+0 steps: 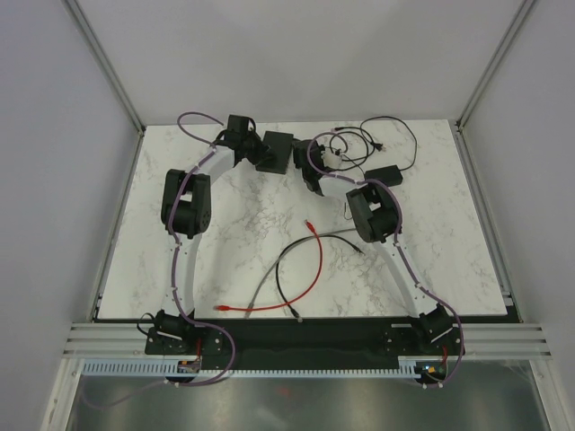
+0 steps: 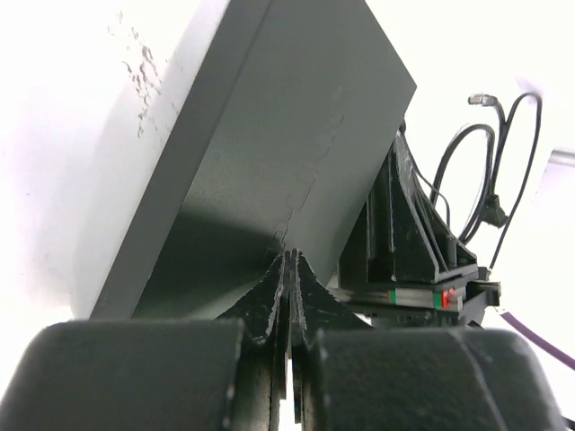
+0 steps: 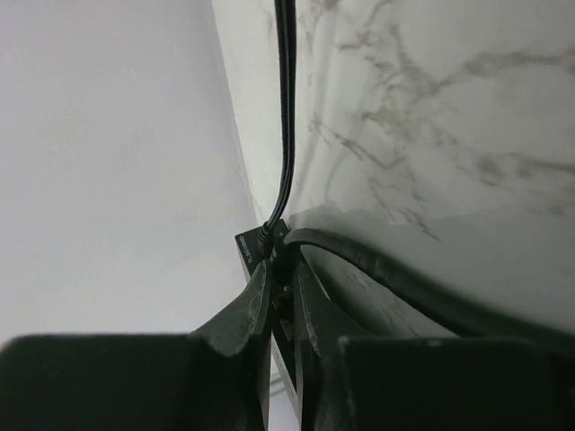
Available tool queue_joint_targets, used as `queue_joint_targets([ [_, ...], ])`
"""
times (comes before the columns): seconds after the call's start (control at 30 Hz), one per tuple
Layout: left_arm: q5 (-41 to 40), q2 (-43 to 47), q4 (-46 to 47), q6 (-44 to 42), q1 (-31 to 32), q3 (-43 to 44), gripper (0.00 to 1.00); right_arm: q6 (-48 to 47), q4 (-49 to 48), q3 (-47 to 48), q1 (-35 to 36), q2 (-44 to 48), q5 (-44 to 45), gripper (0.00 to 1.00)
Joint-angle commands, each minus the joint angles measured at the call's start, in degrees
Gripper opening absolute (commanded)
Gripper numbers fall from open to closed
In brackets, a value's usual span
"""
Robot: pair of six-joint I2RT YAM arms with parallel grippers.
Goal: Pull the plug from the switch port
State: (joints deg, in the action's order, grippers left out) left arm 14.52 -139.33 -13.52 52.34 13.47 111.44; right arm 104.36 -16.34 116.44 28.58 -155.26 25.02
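1. Jaws of my left gripper [image 2: 289, 262] are fully shut, tips against the switch [image 2: 269, 135] at the far side of the counter [image 1: 252, 233].
2. On my right gripper [image 3: 280, 269] the jaws are narrow, pinching the plug [image 3: 267, 239].
3. I should pull straight along the cable [image 3: 286, 108], bracing the switch.
4. Only the right wrist view shows the plug; the top view hides it.

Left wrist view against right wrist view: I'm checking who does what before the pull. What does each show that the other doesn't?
Only left wrist: the left gripper shut, its tips against the flat face of the switch, with black cords beyond. Only right wrist: the right gripper closed on what looks like the plug, its cable leading away. Both: the switch.
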Motion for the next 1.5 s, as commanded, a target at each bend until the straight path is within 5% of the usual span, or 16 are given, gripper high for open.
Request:
queue_joint_targets([
  [0.0,-4.16,-0.86,-3.71,1.10,-0.29,-1.84,0.02,25.45,-1.42,4.83,0.51,-7.06,-2.60,0.00],
  [0.37,-2.75,-0.33,-1.42,3.91,-0.12,-4.21,0.02,40.05,-7.30,9.59,3.50,-13.05,3.11,0.00],
  [0.67,-1.87,-0.33,-0.20,3.57,-0.03,-3.86,0.02,9.94,8.33,8.45,1.65,-6.19,-4.19,0.00],
  [0.77,1.46,-0.33,2.26,-2.31,0.15,-2.46,0.02,4.03,12.37,17.30,1.57,-10.91,-8.30,0.00],
  [1.03,3.58,0.90,2.71,-21.12,-0.29,-0.79,0.02,-10.02,3.43,16.46,-1.59,-12.18,-24.81,0.00],
  [1.2,5.69,-2.25,2.27,-13.87,-1.87,2.37,0.02,-17.52,0.88,14.18,-3.09,-11.56,-31.60,0.00],
  [1.47,7.18,-6.21,3.42,-1.80,-4.68,1.67,0.02,-16.56,-1.95,11.52,-3.00,-10.84,-29.49,0.00],
])
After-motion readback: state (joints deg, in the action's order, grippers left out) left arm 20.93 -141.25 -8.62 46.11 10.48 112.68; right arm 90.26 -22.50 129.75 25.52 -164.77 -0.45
